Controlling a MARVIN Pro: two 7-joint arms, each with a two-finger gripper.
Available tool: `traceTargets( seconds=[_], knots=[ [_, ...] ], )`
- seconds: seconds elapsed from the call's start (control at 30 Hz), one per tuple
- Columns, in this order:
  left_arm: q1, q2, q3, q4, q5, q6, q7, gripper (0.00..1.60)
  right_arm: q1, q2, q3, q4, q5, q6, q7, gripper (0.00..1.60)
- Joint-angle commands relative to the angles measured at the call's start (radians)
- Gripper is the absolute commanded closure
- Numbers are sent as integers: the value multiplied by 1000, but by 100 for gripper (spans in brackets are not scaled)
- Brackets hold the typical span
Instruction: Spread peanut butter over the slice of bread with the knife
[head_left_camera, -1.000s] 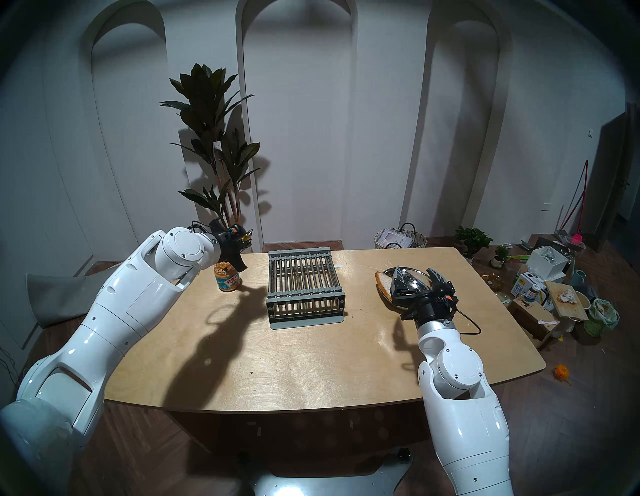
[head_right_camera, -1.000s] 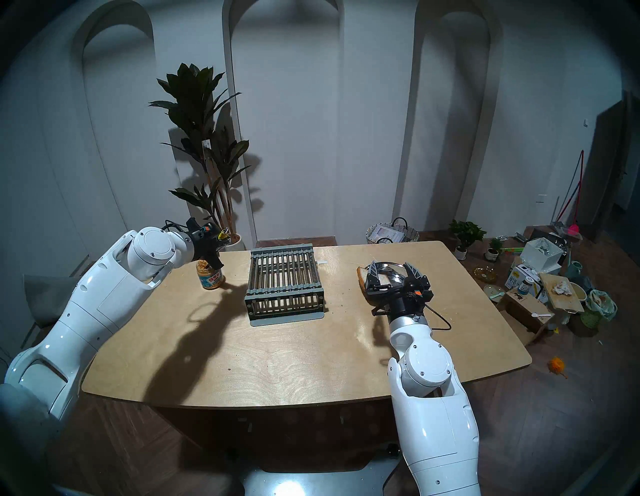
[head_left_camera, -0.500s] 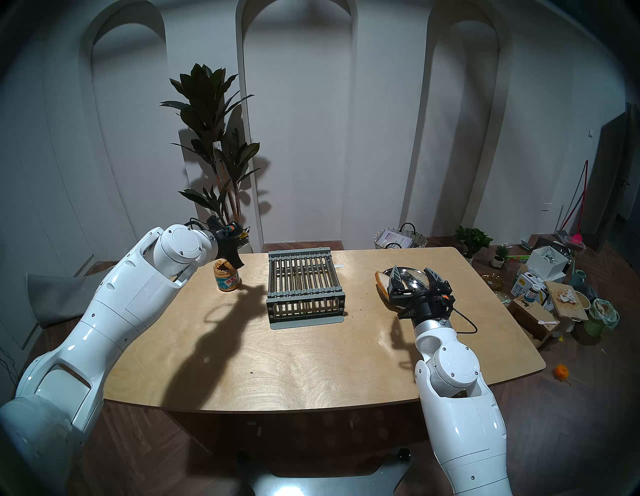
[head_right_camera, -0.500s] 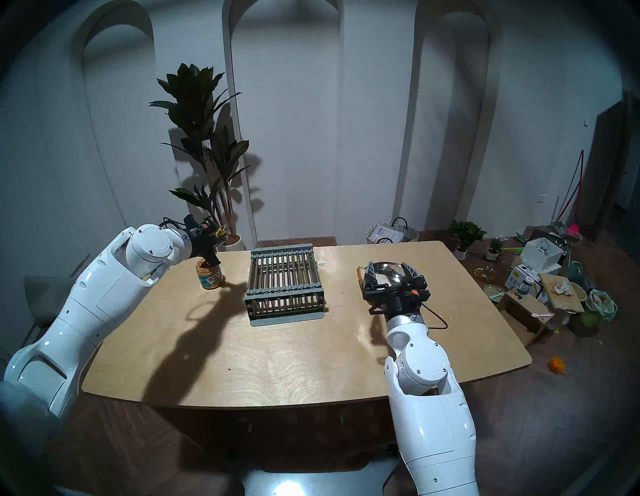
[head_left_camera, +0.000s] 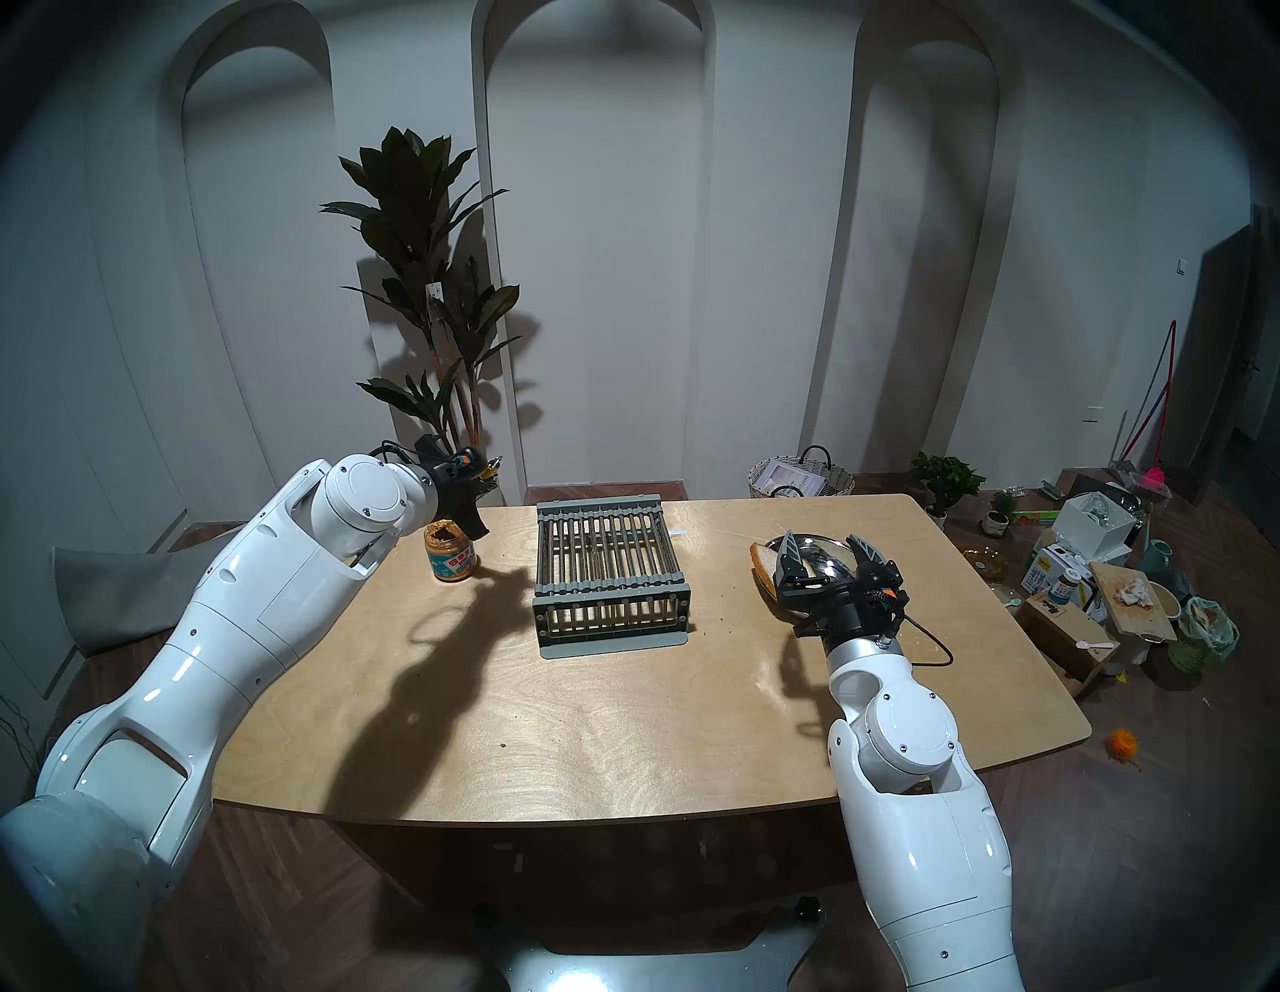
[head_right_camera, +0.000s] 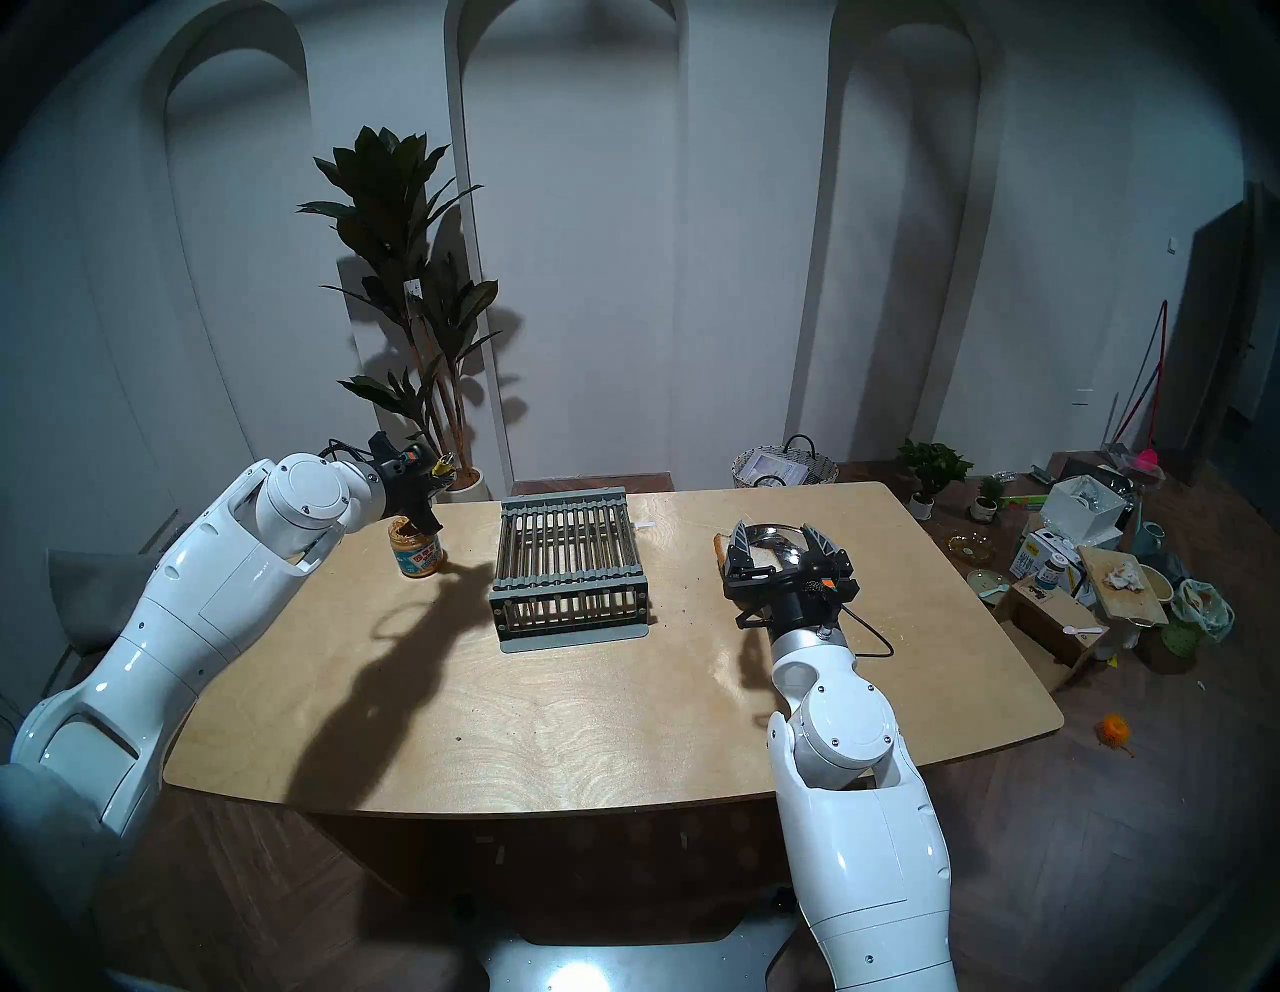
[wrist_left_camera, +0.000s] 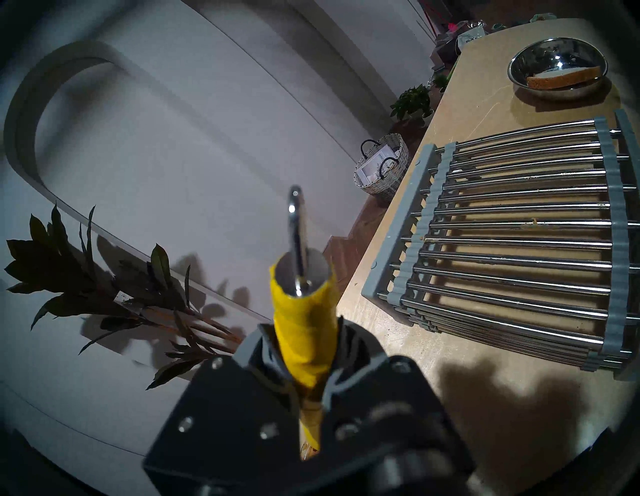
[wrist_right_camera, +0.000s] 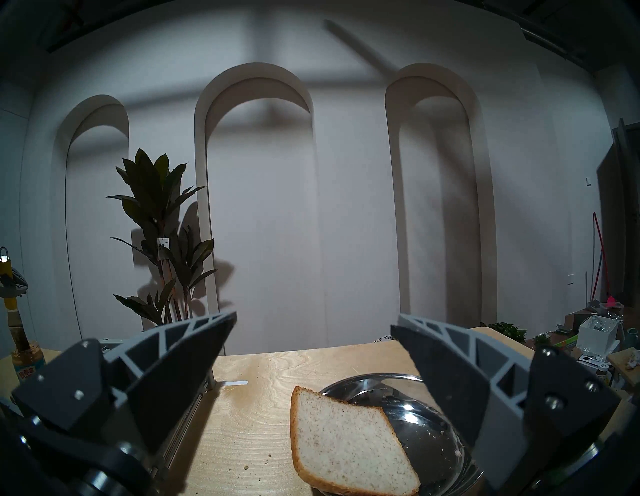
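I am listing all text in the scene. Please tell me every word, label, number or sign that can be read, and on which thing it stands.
No text can be read with certainty.
Jar: red characters on its label, too small to read.
Tag on the plant: dark marks, blurred.
Paper in the basket: print, too small.
Boxes on the floor: print, unreadable.

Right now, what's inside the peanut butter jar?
Tan peanut butter fills the jar, and the knife blade dips into it. The blade tip is buried, so its depth is hidden.

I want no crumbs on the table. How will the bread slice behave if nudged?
The bread slice looks soft and light, so it would probably bend. It overhangs the steel dish rim, so a nudge might slide or tip it off.
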Motion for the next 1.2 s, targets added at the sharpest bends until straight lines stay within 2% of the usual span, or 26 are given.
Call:
traceTargets(
  seconds=[0.0,0.23,0.63,1.17],
  knots=[
    [-18,-10,-17,4,-9,-13,12,160,5,2,6,-27,6,-5,2,0],
    [-7,-19,-13,11,-8,-25,25,160,4,4,10,-27,9,-5,2,0],
    [2,5,8,-51,69,-22,88,160,7,4,17,-23,21,-7,9,0],
    [12,15,16,-99,104,-9,107,160,-4,3,28,-32,31,-12,22,0]
  ],
)
